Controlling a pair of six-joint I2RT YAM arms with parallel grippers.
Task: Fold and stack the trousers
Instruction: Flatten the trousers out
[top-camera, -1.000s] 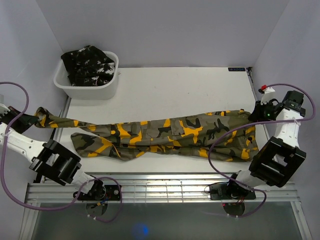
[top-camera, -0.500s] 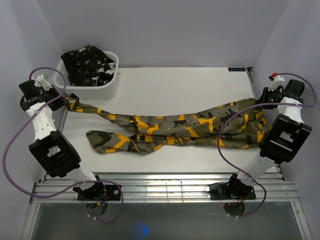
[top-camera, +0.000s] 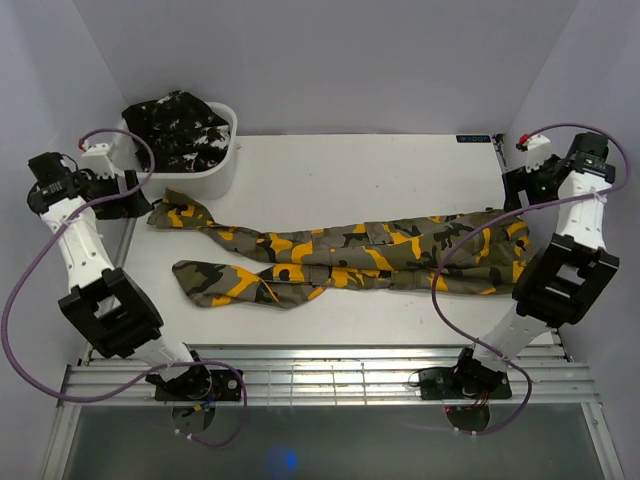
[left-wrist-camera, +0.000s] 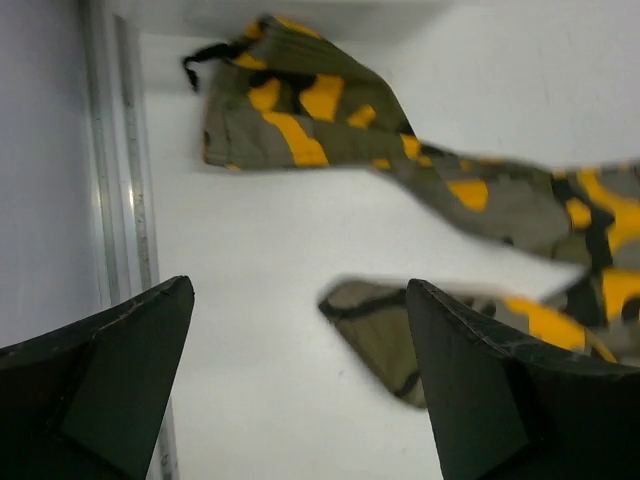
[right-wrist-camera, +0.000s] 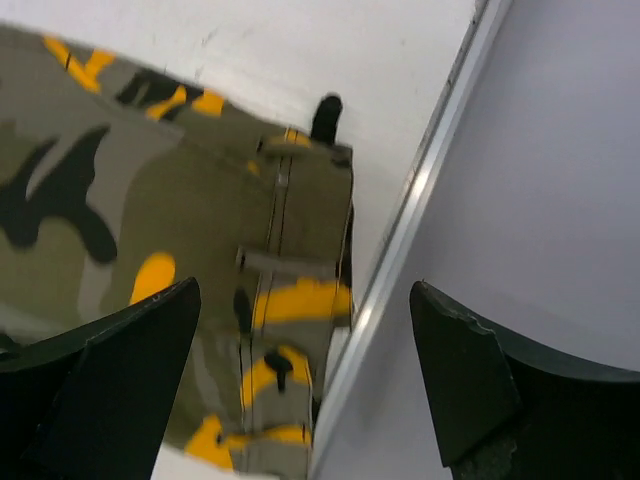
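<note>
The olive camouflage trousers (top-camera: 350, 255) lie stretched across the white table (top-camera: 330, 170), leg ends to the left and waist to the right, with the two legs partly overlapping, so their folds are hard to separate from above. The left gripper (left-wrist-camera: 300, 390) hangs spread wide over the leg ends, gripping nothing; its dark fingers (left-wrist-camera: 110, 370) are cut off by the frame's lower edge, and the nearer cuff (left-wrist-camera: 385, 330) is blurred. The right gripper (right-wrist-camera: 300, 380) is likewise spread and empty above the waistband (right-wrist-camera: 300, 250), beside the table's edge rail (right-wrist-camera: 420, 220). The black white-flecked trousers (top-camera: 178, 125) sit bundled in the white tub (top-camera: 215, 180), their shape unreadable.
</note>
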